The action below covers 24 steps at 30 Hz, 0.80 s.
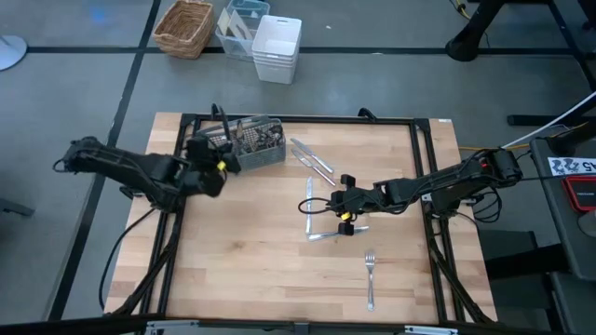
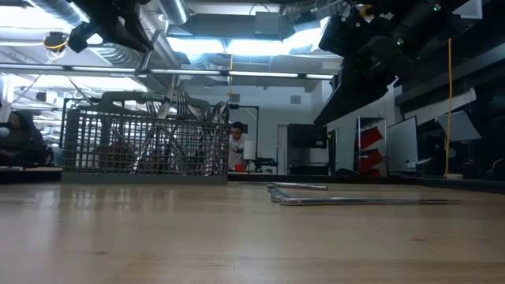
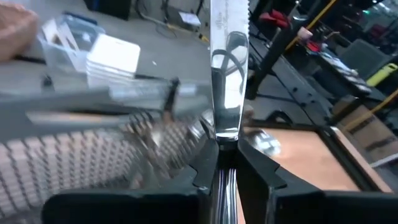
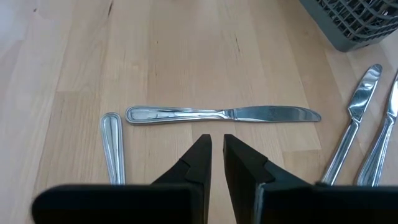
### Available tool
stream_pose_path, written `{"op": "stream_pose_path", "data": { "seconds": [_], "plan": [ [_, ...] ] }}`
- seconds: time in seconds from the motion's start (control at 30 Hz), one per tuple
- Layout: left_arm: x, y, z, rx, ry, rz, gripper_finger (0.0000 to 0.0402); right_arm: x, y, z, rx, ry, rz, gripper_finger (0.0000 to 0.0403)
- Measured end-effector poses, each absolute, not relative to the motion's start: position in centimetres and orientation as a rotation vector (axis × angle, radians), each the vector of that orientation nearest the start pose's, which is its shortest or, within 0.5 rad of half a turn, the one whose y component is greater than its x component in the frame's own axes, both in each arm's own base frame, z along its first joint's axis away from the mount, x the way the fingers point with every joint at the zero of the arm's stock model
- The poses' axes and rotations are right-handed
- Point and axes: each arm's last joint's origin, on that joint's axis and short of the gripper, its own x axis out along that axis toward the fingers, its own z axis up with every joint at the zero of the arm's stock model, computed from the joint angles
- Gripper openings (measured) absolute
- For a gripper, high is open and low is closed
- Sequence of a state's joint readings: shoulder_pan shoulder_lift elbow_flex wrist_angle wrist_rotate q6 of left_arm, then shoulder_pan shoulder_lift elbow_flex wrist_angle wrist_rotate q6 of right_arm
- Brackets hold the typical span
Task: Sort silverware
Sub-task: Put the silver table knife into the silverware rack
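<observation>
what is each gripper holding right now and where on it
Left gripper clamps a shiny silver metal table knife at the base of its blade. Right gripper holds nothing, nearly shut above the table.

The bench [image 1: 251, 270] has a pale wood-plank top set in a black frame, standing on a grey floor [image 1: 74, 102] crossed by dark seams. Beyond its far edge sit a wicker basket [image 1: 184, 26], a clear plastic bin [image 1: 239, 25] and a stack of white tubs [image 1: 277, 48]. Level across the bench, bright ceiling lights [image 2: 229, 43] shine over a workshop with dark cabinets [image 2: 306, 147] and what may be a seated person [image 2: 236, 147].
</observation>
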<state>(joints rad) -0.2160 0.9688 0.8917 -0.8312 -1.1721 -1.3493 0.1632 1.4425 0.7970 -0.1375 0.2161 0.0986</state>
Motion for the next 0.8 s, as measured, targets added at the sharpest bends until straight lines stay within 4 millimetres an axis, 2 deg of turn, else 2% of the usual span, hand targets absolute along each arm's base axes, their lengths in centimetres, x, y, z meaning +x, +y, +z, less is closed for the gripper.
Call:
{"op": "stream_pose_path", "data": {
  "seconds": [0.2,0.37,0.53,0.8],
  "plan": [
    [15.6,1.1,31.0,-0.478,0.036,1.234,0.0030,28.3,4.0,19.8,-0.054,0.765,-0.088,0.0046],
    [15.5,2.6,30.9,-0.367,0.083,1.335,0.0034,28.3,4.0,19.8,-0.054,0.764,-0.088,0.0046],
    [16.6,3.7,30.1,-0.253,0.158,1.423,0.0030,28.3,4.0,19.8,-0.054,0.764,-0.088,0.0046],
    [19.5,4.5,27.5,-0.049,0.257,1.529,0.0031,28.3,4.0,19.8,-0.056,0.764,-0.087,0.0046]
  ]
}}
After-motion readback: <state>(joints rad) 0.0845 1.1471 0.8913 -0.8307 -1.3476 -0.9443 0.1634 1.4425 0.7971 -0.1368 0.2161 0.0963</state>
